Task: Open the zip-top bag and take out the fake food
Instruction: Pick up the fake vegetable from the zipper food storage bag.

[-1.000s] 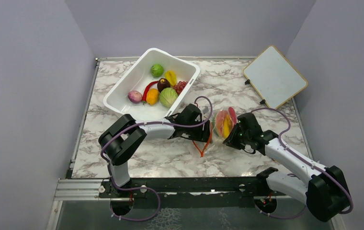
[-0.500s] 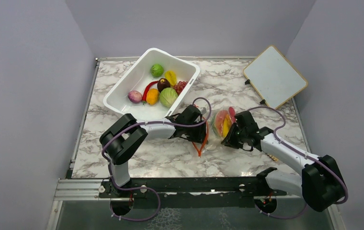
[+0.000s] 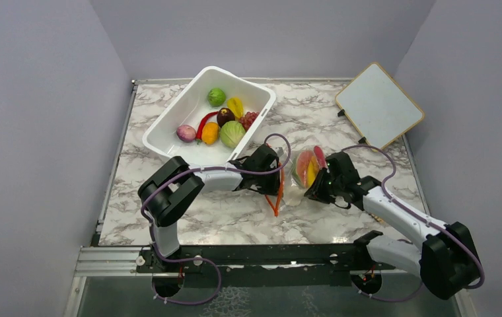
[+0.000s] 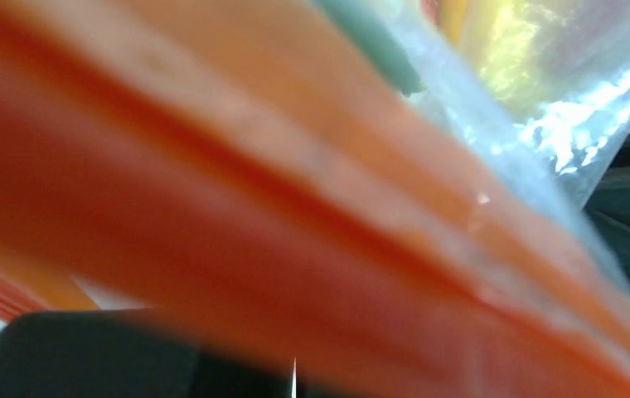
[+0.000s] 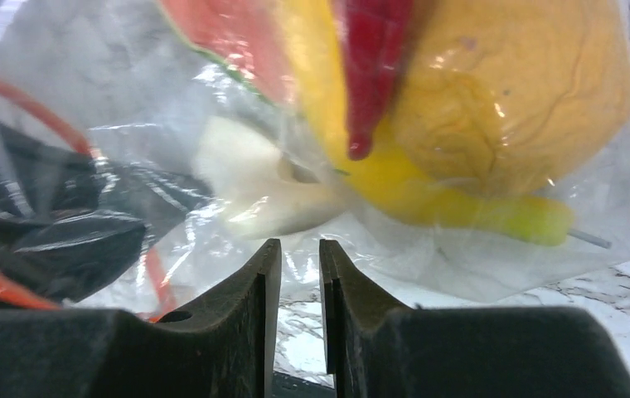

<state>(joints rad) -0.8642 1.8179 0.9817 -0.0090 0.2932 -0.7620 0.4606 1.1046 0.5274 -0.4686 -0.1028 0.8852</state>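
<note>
Zip-top bag (image 5: 494, 269) holds fake food (image 5: 502, 99); left fingers (image 3: 273, 179) clamp zip strip (image 4: 295, 207), right fingers (image 5: 245, 323) are part open beside its film

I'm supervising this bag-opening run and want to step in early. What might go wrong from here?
1. The right end effector may pinch only thin film of the zip-top bag; a pull may slip it free.
2. The left end effector looks clamped on the zip strip; gripping both tracks together would keep the mouth shut.
3. The fake food sits bunched inside, so the bag could swing when pulled.
</note>
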